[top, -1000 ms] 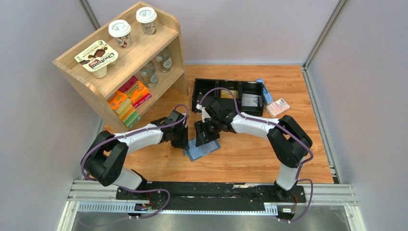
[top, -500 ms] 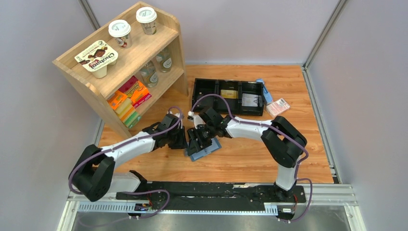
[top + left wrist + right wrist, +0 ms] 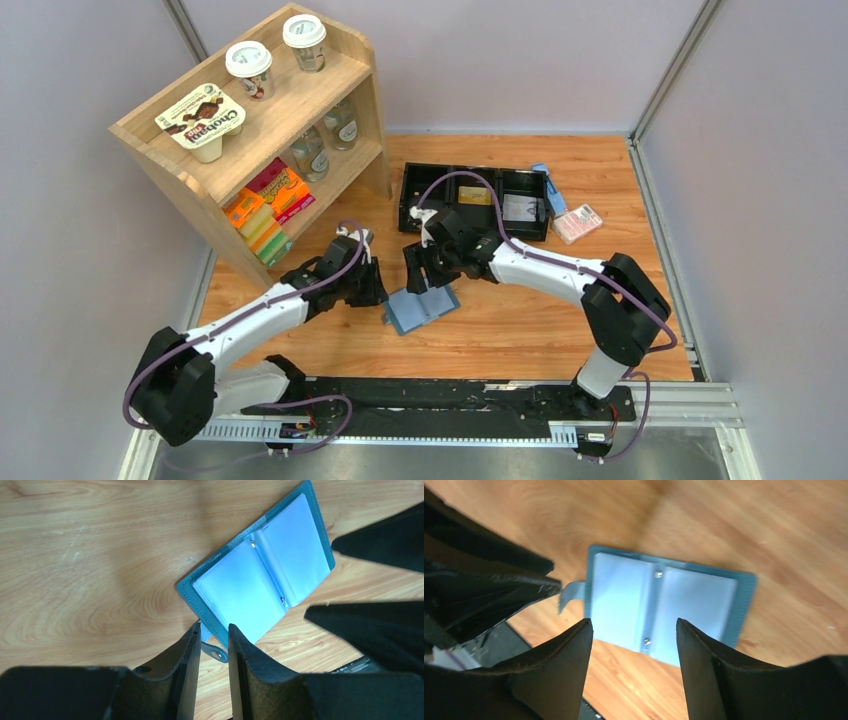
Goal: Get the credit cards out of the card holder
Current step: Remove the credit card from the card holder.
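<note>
Though unclear overhead, card holder (image 3: 260, 580) open in wrist views, left jaws narrowly apart, right jaws wide.

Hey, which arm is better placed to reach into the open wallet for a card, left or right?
Probably right. The right pincer hangs open over the wallet, above its pockets. The left pincer sits at the wallet's edge by the snap strap, jaws only narrowly apart.

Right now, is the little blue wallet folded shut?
No, the wallet lies open flat on the table, its pale inside facing up.
</note>
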`<state>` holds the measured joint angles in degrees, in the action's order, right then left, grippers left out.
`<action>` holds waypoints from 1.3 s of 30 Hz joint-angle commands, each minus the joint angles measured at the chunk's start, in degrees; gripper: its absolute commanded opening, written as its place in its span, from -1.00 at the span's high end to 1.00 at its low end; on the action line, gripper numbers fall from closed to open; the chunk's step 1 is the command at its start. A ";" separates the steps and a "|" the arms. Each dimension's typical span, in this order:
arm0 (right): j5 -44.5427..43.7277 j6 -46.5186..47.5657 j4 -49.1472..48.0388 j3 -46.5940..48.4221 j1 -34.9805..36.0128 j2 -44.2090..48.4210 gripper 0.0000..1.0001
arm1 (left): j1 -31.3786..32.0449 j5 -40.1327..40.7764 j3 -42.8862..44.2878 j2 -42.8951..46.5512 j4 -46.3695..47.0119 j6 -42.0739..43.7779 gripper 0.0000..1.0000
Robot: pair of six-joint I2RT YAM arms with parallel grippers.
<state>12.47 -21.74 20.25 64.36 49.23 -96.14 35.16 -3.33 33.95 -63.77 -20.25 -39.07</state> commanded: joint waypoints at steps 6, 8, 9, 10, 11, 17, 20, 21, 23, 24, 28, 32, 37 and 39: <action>-7.38 1.26 2.78 2.00 -1.16 -3.88 -0.27 | 0.00 -6.86 5.94 -14.08 2.14 2.59 0.31; -6.84 1.08 2.51 2.00 -1.07 -4.67 -0.28 | 0.09 -7.56 6.21 -16.20 2.06 2.68 0.31; -6.76 1.00 2.51 2.09 -1.16 -5.02 -0.28 | 0.00 -7.57 6.30 -16.56 1.80 2.77 0.31; -6.76 1.08 2.34 2.09 -1.16 -5.29 -0.28 | 0.00 -7.57 6.47 -17.26 1.79 2.86 0.32; -6.58 1.08 2.42 2.09 -1.16 -5.64 -0.28 | 0.00 -7.39 6.39 -17.53 1.62 2.86 0.32; -5.79 1.00 2.51 1.74 -1.07 -6.61 -0.29 | 0.00 -7.30 6.65 -18.94 0.91 3.12 0.40; -6.49 0.99 3.04 1.65 -1.07 -6.26 -0.29 | 0.00 -7.30 6.74 -19.38 0.83 3.12 0.44; -7.10 0.99 2.95 1.56 -1.07 -5.91 -0.30 | 0.00 -7.39 6.83 -19.55 0.74 3.12 0.45; -8.42 1.08 3.13 1.47 -1.07 -4.59 -0.31 | 0.00 -7.39 6.83 -19.73 0.74 3.21 0.47; -8.95 1.43 3.30 1.73 -1.07 -4.15 -0.32 | 0.00 -7.39 6.91 -19.73 0.74 3.21 0.47; -10.62 2.49 5.06 3.05 -1.07 -3.79 -0.41 | 0.00 -7.56 6.83 -19.99 0.74 3.12 0.49; -10.63 2.49 5.06 3.32 -1.07 -4.41 -0.43 | 0.00 -7.57 6.83 -20.08 0.65 3.04 0.50; -9.57 2.40 4.53 2.97 -1.07 -5.11 -0.43 | 0.00 -7.57 6.65 -19.99 0.56 3.03 0.51; -9.39 2.49 4.53 2.97 -0.98 -5.55 -0.43 | 0.00 -7.57 6.83 -19.99 0.65 2.95 0.52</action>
<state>3.29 -20.05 25.12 65.65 47.92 -102.13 35.09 -10.41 39.51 -82.96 -19.59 -36.91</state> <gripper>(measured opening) 0.713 0.246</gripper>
